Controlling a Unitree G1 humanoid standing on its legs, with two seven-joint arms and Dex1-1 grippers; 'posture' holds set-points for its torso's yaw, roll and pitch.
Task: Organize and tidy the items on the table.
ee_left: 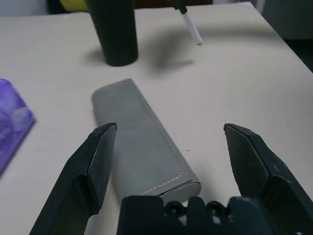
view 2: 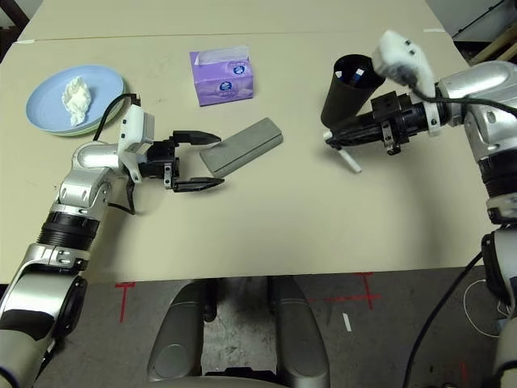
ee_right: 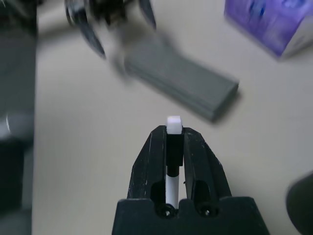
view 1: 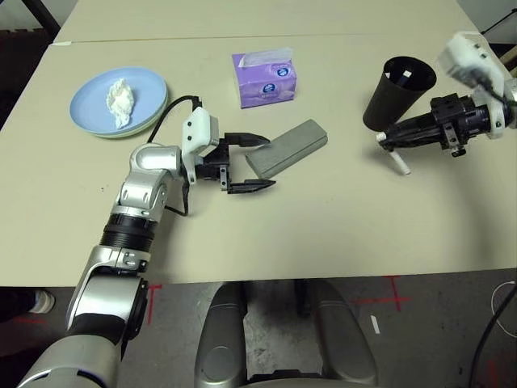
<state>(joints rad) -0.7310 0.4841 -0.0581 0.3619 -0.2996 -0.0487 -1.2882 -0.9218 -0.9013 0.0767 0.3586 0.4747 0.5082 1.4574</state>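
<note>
Left gripper (view 1: pixel 252 162) sits level over the table (view 1: pixel 323 234), pointing right, fingers spread wide with nothing between them. Its two black fingertips (ee_left: pixel 100 147) flank the near-left end of the grey glasses case (view 1: pixel 287 147); they look just clear of the case, contact can't be confirmed. The case lies flat mid-table, angled so its far end points up-right.

Right gripper (view 2: pixel 333 138) is on the right side, pointing left and tilted slightly down, jaws clamped on a white pen (view 2: pixel 347 159). The pen runs between the fingers; one white end pokes out past the tips in the right wrist view (ee_right: pixel 173 122), the other end sticks out toward the near side in the head views. The pen looks lifted off the table, with a shadow under it.

Black cup (view 2: pixel 347 87) stands upright just beyond the right gripper, with something white-blue showing inside at the rim. Whether the gripper touches the cup is unclear.

Purple tissue box (view 1: pixel 264 78) sits far-centre, beyond the case and well apart from it. At far left, a light blue plate (view 1: pixel 93 101) sits stacked on a pale green plate (view 1: pixel 133 130), with crumpled white tissue (view 1: pixel 120 99) on top.
</note>
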